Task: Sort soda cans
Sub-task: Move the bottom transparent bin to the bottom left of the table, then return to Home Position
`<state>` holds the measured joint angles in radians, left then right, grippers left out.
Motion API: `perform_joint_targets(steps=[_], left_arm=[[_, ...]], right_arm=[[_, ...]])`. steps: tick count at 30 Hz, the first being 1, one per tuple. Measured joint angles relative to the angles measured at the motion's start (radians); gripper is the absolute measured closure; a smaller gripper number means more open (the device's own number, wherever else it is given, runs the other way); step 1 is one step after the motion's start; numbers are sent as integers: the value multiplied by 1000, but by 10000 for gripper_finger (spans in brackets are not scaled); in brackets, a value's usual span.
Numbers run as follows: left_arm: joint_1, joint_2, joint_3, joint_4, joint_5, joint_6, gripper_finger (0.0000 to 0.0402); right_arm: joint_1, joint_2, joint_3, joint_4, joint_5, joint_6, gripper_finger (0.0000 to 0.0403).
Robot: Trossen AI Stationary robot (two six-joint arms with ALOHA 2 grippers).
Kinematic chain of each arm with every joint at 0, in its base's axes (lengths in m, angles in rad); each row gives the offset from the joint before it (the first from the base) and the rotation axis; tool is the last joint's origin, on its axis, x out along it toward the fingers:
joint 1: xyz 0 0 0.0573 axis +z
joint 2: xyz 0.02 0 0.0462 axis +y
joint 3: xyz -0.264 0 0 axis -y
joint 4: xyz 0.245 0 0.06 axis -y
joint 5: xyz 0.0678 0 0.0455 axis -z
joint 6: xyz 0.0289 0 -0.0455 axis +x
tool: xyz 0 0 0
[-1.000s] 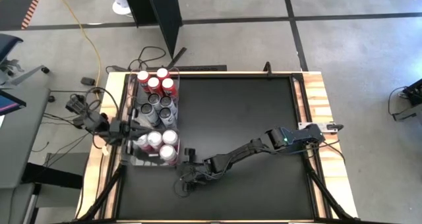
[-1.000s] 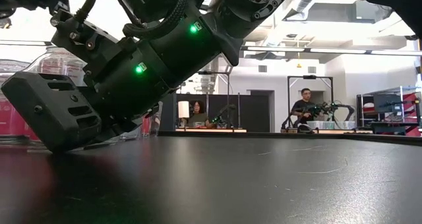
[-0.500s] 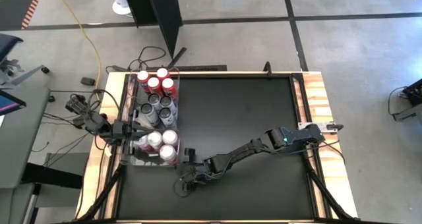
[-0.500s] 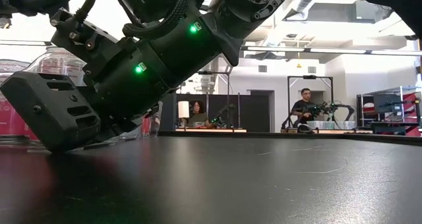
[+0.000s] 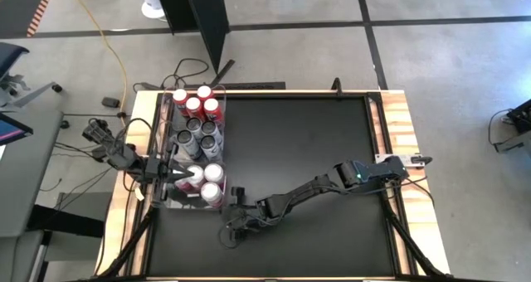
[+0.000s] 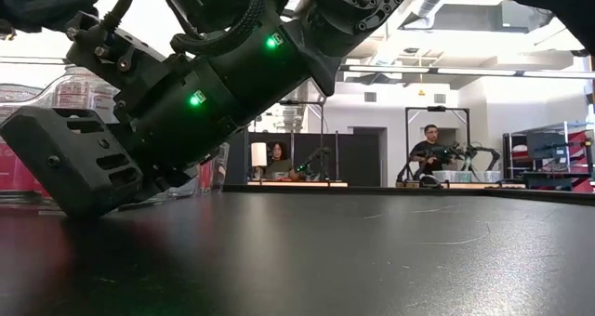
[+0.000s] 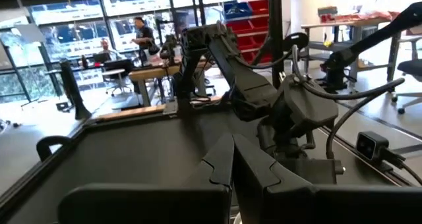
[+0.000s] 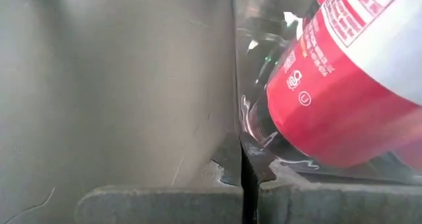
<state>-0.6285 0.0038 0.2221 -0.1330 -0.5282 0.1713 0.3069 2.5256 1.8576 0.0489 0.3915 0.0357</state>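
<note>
A black table top [image 5: 307,149] with pale wooden side strips is seen on a grey floor; in the low view a bright workshop with seated people [image 6: 429,149] is seen beyond it. The soda cans [image 5: 199,137] are held upright in clear tubs [image 5: 222,89] along the table's left edge: red ones at the far end, dark grey-black ones in the middle, white-and-red ones nearest, all white-topped but the dark-topped middle ones. The left gripper [image 5: 184,174] is poised over the white-and-red cans with its fingers pressed together and nothing held. The right gripper [image 5: 230,226] is laid low on the mat just beside the nearest tub's corner, fingers closed and empty; a red-and-white can [image 8: 343,85] is seen close through the tub wall. The rest of the mat is left bare.
</note>
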Motion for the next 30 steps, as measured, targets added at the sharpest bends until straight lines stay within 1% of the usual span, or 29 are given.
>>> perform_joint_targets(steps=[3, 5, 9, 13, 16, 19, 22, 23, 25, 26, 28, 30], left_arm=[[0, 0, -18, 17, 0, -11, 401], [0, 0, -37, 33, 0, -21, 401], [0, 0, -100, 90, -2, -27, 401], [0, 0, -168, 197, -14, -14, 401], [0, 1, -189, 246, -14, 7, 401], [0, 0, -202, 252, -14, 6, 401], [1, 0, -206, 248, -14, -2, 401], [1, 0, -206, 248, -13, -5, 401], [1, 0, -207, 248, -12, -5, 401], [1, 0, -207, 249, -12, -5, 401], [1, 0, -207, 250, -13, 0, 401], [1, 0, -208, 250, -14, 5, 401]], right_arm=[[3, 0, 0, 6, -9, -18, 397], [10, 2, 0, 31, -34, -41, 398], [27, 3, 0, 91, -66, -71, 398], [42, 3, 0, 122, -94, -91, 398], [43, 3, 0, 122, -103, -92, 398], [43, 3, 0, 136, -150, -92, 398], [48, -4, -1, 204, -247, -91, 400], [51, -11, -1, 232, -287, -96, 401], [63, -44, -1, 257, -312, -130, 401], [71, -70, 0, 243, -312, -155, 401], [84, -129, 0, 188, -280, -196, 402], [98, -194, -36, 172, -254, -230, 402]])
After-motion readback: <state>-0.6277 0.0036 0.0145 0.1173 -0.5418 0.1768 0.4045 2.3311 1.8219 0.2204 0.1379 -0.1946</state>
